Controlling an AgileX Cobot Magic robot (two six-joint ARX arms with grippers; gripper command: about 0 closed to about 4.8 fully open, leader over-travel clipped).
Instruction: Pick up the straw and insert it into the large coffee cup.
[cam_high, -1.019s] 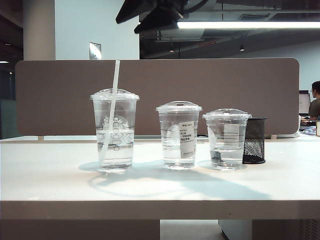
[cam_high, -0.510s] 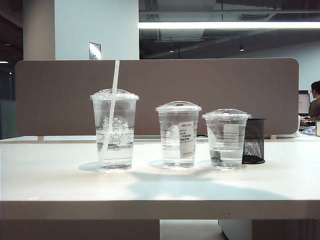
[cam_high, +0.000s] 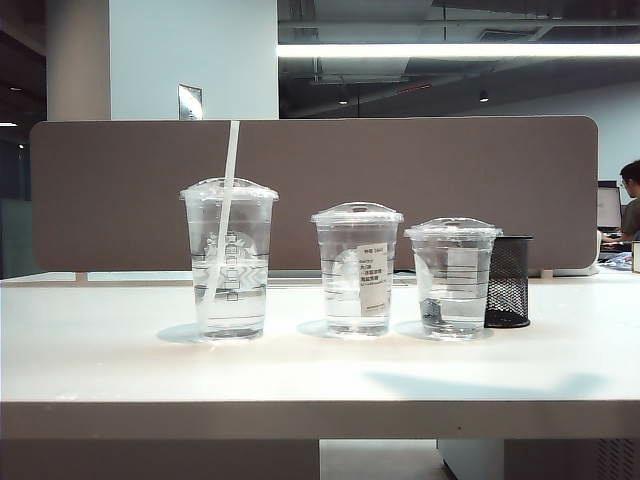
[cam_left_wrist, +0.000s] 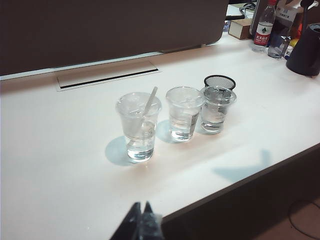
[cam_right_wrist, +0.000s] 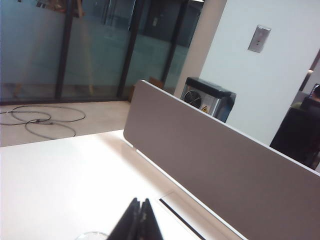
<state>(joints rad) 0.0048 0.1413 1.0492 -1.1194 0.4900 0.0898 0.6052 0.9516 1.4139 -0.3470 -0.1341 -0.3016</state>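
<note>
The straw (cam_high: 229, 180) is a thin white stick standing slanted inside the large coffee cup (cam_high: 230, 262), poking out through its domed lid. This tallest clear cup stands at the left end of a row of three cups. In the left wrist view the large coffee cup (cam_left_wrist: 138, 125) with the straw (cam_left_wrist: 150, 98) is a short way ahead of the gripper. My left gripper (cam_left_wrist: 141, 204) hovers shut and empty near the table's front edge. My right gripper (cam_right_wrist: 140, 201) is raised and shut with nothing in it, above a clear lid rim (cam_right_wrist: 92, 235). No gripper shows in the exterior view.
A medium clear cup (cam_high: 357, 270) with a white label and a short clear cup (cam_high: 453, 276) stand right of the large one. A black mesh holder (cam_high: 509, 281) sits behind the short cup. A brown divider panel (cam_high: 420, 170) runs along the table's back edge.
The dark arm at the top of the exterior view has lifted out of sight. Its shadow on the table has shrunk and slid right. The straw and cups have not moved.
</note>
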